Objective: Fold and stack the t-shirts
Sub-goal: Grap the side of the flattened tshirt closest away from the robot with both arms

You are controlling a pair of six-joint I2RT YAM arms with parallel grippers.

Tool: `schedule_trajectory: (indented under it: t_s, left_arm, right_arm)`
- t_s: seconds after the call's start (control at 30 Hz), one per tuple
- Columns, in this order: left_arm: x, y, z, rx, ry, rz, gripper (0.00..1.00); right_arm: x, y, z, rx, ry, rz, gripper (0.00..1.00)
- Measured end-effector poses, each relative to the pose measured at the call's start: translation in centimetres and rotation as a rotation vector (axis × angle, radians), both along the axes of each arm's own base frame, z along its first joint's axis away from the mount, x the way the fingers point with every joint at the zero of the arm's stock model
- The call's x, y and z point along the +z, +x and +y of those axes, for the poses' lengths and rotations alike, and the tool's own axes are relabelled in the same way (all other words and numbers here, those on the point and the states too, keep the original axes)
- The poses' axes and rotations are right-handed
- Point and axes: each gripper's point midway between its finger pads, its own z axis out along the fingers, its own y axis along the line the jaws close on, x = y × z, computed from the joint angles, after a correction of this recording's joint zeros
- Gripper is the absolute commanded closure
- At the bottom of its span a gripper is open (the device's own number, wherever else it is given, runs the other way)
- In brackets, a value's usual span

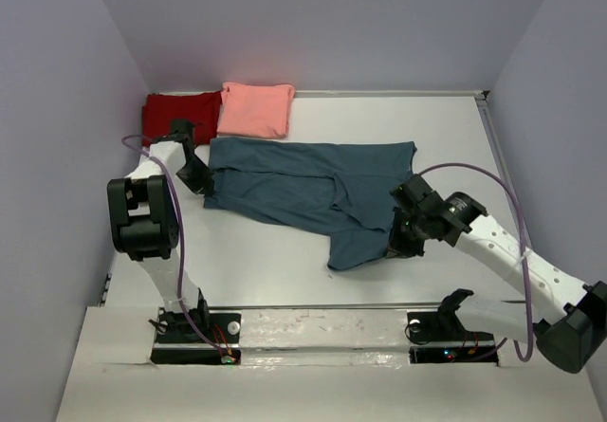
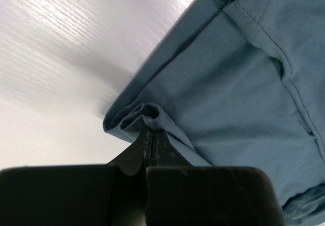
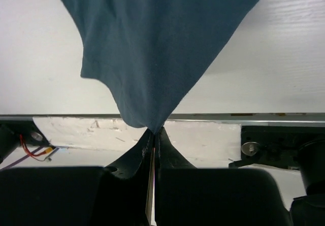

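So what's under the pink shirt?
The pink shirt seems to lie over the right edge of the red shirt, with the white table showing around it. Whatever is under its middle is covered, so I cannot tell.

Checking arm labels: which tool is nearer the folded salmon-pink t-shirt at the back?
Left. The left tool, shut on the teal t-shirt's edge, sits just in front-left of the salmon-pink t-shirt; the right tool holds the teal corner far to the near right.
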Motion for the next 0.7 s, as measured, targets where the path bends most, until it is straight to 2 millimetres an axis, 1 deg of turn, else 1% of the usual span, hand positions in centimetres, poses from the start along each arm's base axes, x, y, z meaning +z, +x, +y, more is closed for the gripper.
schedule_trajectory:
  t_s: [0.07, 0.13, 0.2, 0.27, 0.47, 0.6, 0.7]
  left_arm:
    - [0.5, -0.1, -0.2, -0.004, -0.012, -0.009, 1.0]
    - [1.0, -0.1, -0.5, -0.008, -0.024, -0.019, 1.0]
    - [1.4, -0.3, -0.7, -0.012, -0.035, -0.026, 1.0]
    - [2.0, -0.6, -0.9, -0.014, -0.044, -0.033, 1.0]
    - [3.4, -1.0, -0.9, -0.02, -0.04, -0.048, 1.0]
    - [3.5, -1.2, -0.8, -0.021, -0.035, -0.044, 1.0]
    - [3.5, -1.2, -0.7, -0.018, -0.036, -0.042, 1.0]
  right_arm:
    - [-0.2, 1.3, -0.8, 0.003, -0.033, 0.002, 1.0]
    - [-0.4, 2.0, -1.4, 0.004, -0.051, 0.002, 1.0]
    - [-0.6, 3.7, -2.7, -0.018, -0.071, 0.013, 1.0]
    - [-0.5, 5.1, -3.5, -0.016, -0.084, 0.012, 1.0]
    - [-0.2, 9.2, -4.7, 0.006, -0.087, -0.005, 1.0]
    - [0.1, 11.4, -5.5, 0.015, -0.085, -0.021, 1.0]
    - [0.3, 13.3, -6.1, 0.029, -0.089, -0.037, 1.0]
